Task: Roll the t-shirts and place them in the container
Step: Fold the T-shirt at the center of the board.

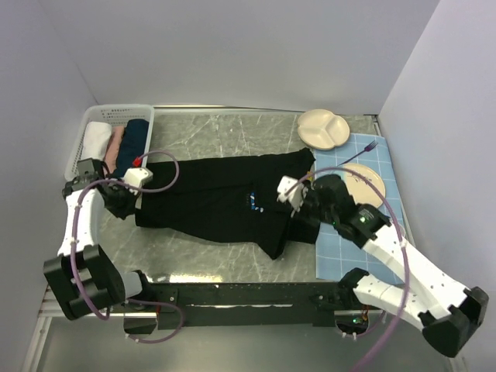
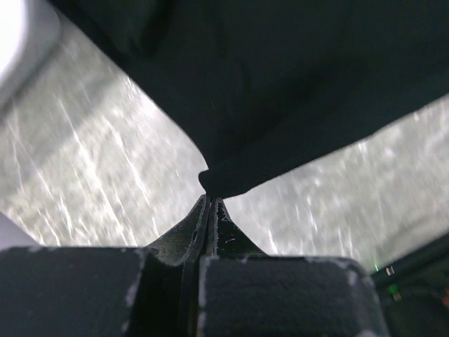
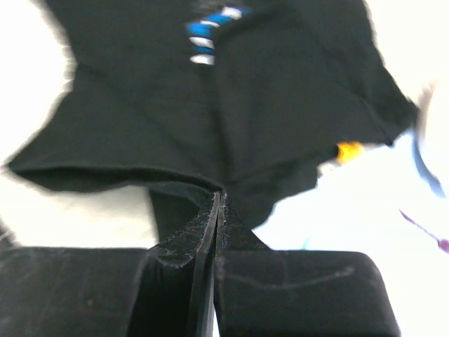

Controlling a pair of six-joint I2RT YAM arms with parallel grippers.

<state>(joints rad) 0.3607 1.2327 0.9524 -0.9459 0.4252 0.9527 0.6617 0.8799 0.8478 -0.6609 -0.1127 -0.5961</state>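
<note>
Fork and tan plate lie on the blue mat.

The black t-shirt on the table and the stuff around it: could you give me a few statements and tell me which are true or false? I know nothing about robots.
1. The black t-shirt lies spread out on the table. True.
2. Both arms hover with open fingers above the cloth. False: the left end effector and the right end effector are each shut on an edge of the black t-shirt.
3. The basket at the far left holds a white t-shirt, a pink t-shirt and a navy t-shirt. True.
4. The purple fork lies in the basket. False: it lies on the blue mat, beside the round plate.
</note>
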